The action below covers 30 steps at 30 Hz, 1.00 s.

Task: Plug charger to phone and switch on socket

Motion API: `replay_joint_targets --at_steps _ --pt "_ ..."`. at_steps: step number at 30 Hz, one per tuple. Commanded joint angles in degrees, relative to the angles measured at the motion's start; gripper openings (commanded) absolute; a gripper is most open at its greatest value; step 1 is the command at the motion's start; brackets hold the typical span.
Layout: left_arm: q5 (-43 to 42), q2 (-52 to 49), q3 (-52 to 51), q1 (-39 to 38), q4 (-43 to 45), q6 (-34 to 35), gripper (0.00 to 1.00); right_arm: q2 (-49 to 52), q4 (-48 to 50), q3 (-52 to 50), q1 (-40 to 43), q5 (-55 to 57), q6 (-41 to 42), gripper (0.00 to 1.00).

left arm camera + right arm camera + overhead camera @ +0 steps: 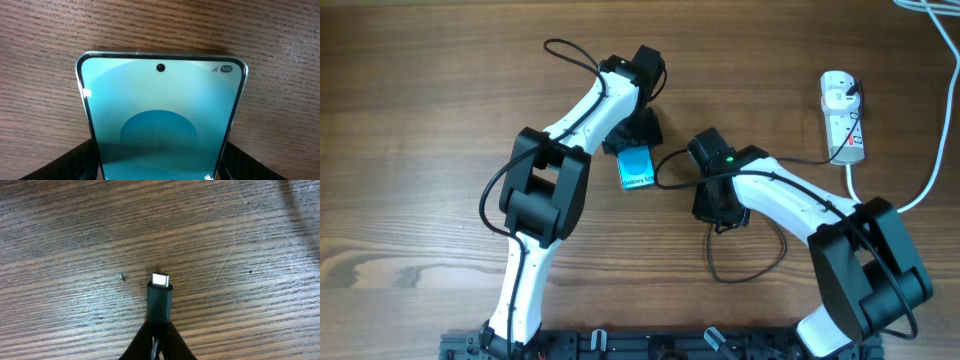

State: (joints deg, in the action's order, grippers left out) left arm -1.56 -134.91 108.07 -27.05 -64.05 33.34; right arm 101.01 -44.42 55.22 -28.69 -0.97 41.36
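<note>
Right tool (159,331) around silver-tipped charger (160,300)

Bright, even light — soft shadows, slight screen glare

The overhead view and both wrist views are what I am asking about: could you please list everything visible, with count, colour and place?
phone: one, cyan screen, mid-table between the arms
charger: one, thin black cable with a metal-tipped connector, looping on the table by the right arm
socket: one, white power strip with red marks, far right of the table
plug: one, black, seated in the socket
cord: one, thick white, running along the right edge
table: one, brown wood
arms: two, white and black
left end effector: black, part open around the phone's sides
right end effector: black, pinching the charger behind its connector
</note>
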Motion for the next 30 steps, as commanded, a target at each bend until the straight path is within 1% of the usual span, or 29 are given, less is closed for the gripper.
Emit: replay_joint_targets --at_steps 1,3,6,14,18,26,30 --pt "0.1 -4.5 -1.4 0.2 0.1 0.2 0.75 1.6 0.7 -0.5 -0.2 0.5 0.0 0.09" --pt "0.2 -4.5 -1.4 0.2 -0.1 0.2 0.75 1.6 0.7 -0.5 -0.2 0.2 0.0 0.09" --pt "0.1 -4.5 -1.4 0.2 -0.1 0.2 0.75 1.6 0.7 0.3 -0.2 -1.7 -1.0 0.04" --pt "-1.6 -2.2 -1.2 1.4 -2.6 0.2 0.72 -0.9 0.6 4.9 0.5 -7.3 -8.0 0.04" --pt "-1.6 0.7 -1.2 2.7 -2.8 0.1 0.71 -4.5 0.4 5.5 0.6 -8.2 -10.2 0.04" --pt "-1.6 8.4 -1.2 5.5 -2.9 0.2 0.70 -12.0 0.2 5.5 0.6 -15.8 -19.6 0.04" --pt "-3.9 11.5 -1.2 6.1 -2.8 0.2 0.70 -13.3 0.1 5.5 0.6 -18.4 -21.1 0.04"
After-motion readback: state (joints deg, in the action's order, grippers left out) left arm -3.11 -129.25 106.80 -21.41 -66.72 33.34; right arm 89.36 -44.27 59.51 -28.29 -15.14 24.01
